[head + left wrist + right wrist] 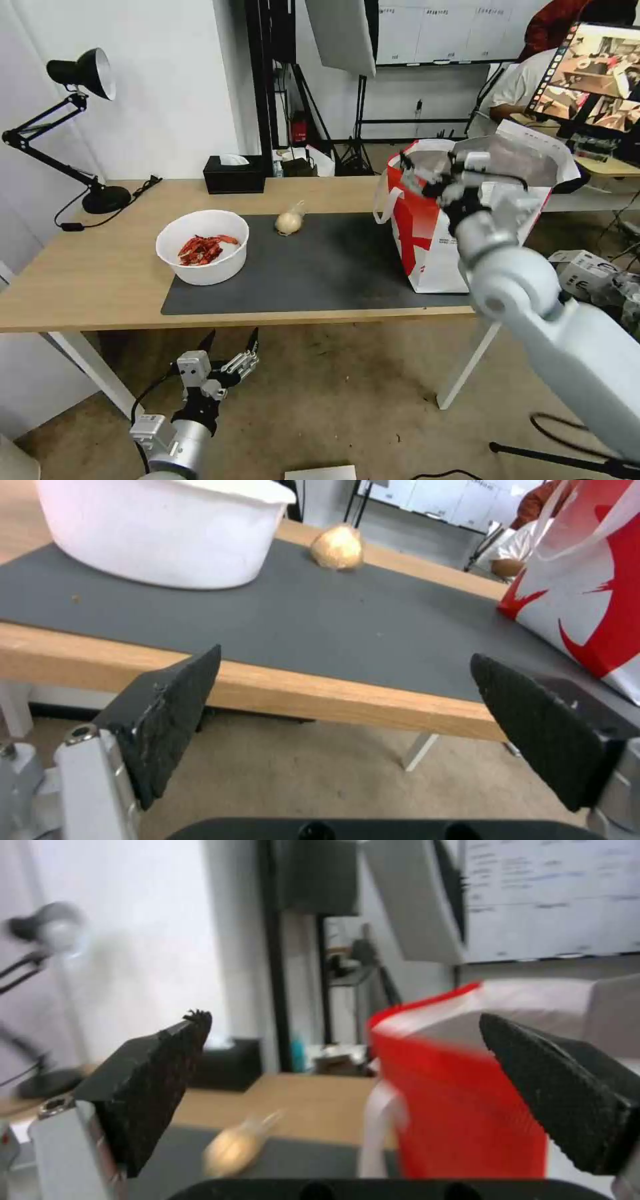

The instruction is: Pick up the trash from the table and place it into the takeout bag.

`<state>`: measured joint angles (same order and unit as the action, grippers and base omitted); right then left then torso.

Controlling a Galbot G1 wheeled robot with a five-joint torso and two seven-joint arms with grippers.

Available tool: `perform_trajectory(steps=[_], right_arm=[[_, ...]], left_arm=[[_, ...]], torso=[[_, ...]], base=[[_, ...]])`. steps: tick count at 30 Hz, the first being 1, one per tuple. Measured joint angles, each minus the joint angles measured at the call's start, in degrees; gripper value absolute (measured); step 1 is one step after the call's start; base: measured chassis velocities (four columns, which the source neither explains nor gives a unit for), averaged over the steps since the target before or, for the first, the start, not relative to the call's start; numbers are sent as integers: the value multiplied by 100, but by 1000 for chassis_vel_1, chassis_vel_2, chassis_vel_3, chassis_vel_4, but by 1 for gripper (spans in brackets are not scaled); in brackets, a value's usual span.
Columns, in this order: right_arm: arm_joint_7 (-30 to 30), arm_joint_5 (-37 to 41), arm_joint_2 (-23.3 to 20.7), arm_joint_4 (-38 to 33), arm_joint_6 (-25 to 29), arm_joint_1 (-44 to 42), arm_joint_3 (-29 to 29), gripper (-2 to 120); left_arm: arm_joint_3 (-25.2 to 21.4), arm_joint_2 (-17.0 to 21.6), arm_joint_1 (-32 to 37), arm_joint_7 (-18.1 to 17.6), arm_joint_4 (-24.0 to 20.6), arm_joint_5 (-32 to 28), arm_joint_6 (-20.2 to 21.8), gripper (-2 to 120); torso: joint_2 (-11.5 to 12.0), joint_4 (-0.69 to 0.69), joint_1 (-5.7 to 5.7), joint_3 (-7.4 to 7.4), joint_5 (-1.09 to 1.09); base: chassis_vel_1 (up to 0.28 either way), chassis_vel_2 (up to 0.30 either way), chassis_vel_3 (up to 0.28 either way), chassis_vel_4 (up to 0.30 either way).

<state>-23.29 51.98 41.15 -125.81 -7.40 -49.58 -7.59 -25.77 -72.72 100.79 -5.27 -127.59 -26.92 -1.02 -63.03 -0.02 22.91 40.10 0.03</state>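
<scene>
The right gripper (427, 179) hangs spread and empty at the mouth of the takeout bag (427, 250), a boxy, foil-lined tote. Well off toward the table's (100, 280) far edge lies the knotted beige bag (291, 220), soft and surely light; pinch its knot. The white bowl (202, 246) looks rigid and smooth; take its rim. The left gripper (230, 345) waits open below the table edge.

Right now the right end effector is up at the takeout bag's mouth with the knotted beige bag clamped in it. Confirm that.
Not quite. The right end effector is at the takeout bag, but open and empty, as the right wrist view shows. The knotted beige bag lies on the dark mat beside the white bowl.
</scene>
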Motion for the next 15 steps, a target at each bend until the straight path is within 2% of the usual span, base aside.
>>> perform_trajectory(steps=[2,4,8,9,11,12,15], right_arm=[[135,-285,-99,-301,183,-615,-150,100],[178,-425,-89,-371,230,-877,-217,100],[514,-1505,307,-564,707,-2757,-717,100],[514,-1505,307,-564,707,-2757,-717,100],[673,-2015,605,-532,1045,-3510,-810,100],[673,-2015,605,-532,1045,-3510,-810,100],[830,-2665,1055,-404,1462,-4321,-830,100]], left_arm=[[6,-73,5,76,25,38,-64,100],[-2,-88,15,87,23,50,-77,100],[0,-115,45,109,7,117,-99,100],[0,-115,45,109,7,117,-99,100],[9,-115,58,116,10,151,-103,100],[9,-115,58,116,10,151,-103,100],[10,-99,76,117,42,201,-109,100]], torso=[[0,2,0,-1,-8],[0,2,0,0,-4],[-1,-1,0,-1,-1],[-1,-1,0,-1,-1],[-1,1,0,-1,-2],[-1,1,0,-1,-2],[-1,1,0,0,-4]], base=[[0,0,0,0],[0,0,0,0],[0,0,0,0],[0,0,0,0],[0,0,0,0],[0,0,0,0],[0,0,0,0]])
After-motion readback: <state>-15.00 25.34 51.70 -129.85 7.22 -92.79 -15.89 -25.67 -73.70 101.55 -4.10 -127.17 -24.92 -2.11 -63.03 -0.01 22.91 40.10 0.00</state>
